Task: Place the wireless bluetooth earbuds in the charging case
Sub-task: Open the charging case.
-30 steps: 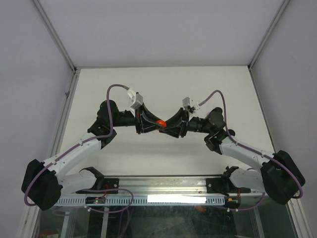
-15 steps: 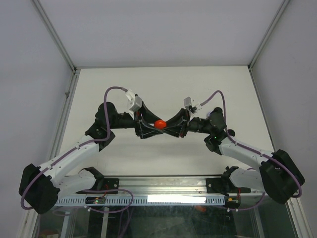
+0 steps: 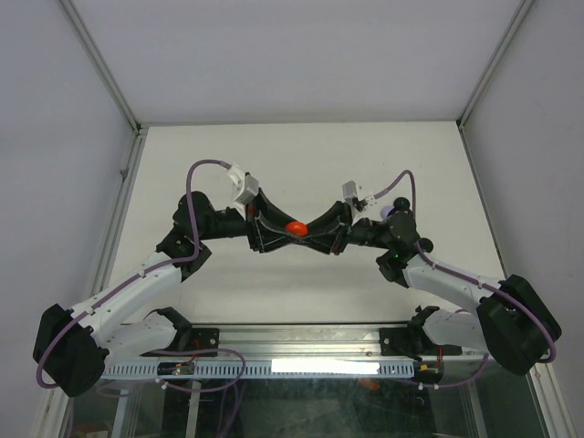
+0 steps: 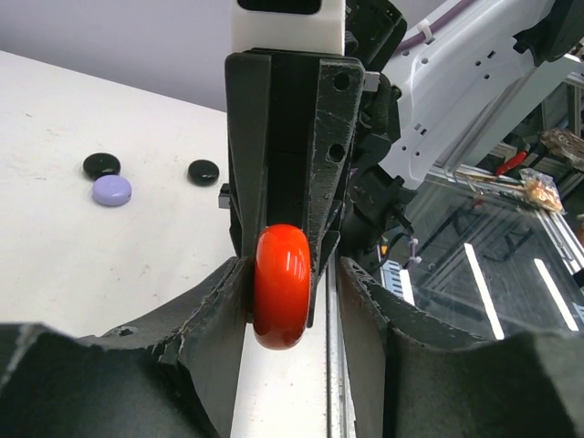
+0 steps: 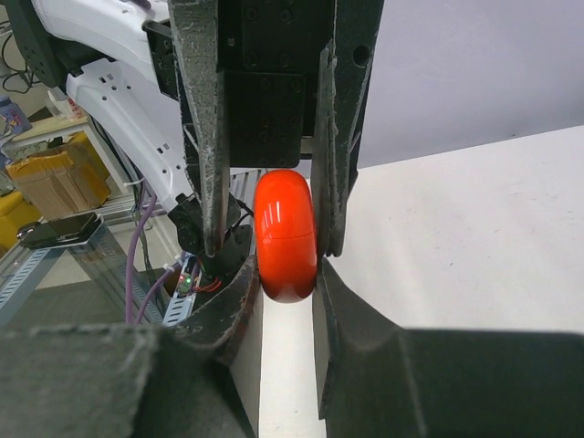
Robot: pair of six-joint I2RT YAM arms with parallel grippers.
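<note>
My right tool (image 5: 286, 274) is clamped on the red charging case (image 3: 294, 226), holding it above the middle of the tabletop (image 3: 301, 155) from 3 o'clock. My left tool (image 4: 292, 274) (at 9 o'clock) straddles the same case, jaws loosely apart.

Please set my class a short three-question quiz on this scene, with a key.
1. True or false: the red case lies on the table.
2. The right pincer is: A) open and empty; B) shut on the red case; C) out of view.
3. In the left wrist view, how many round cases lie on the table, and in which colours?

Key:
1. False. It is held up in the air where the two arms meet.
2. B.
3. Three: two black cases and one lavender case.
</note>
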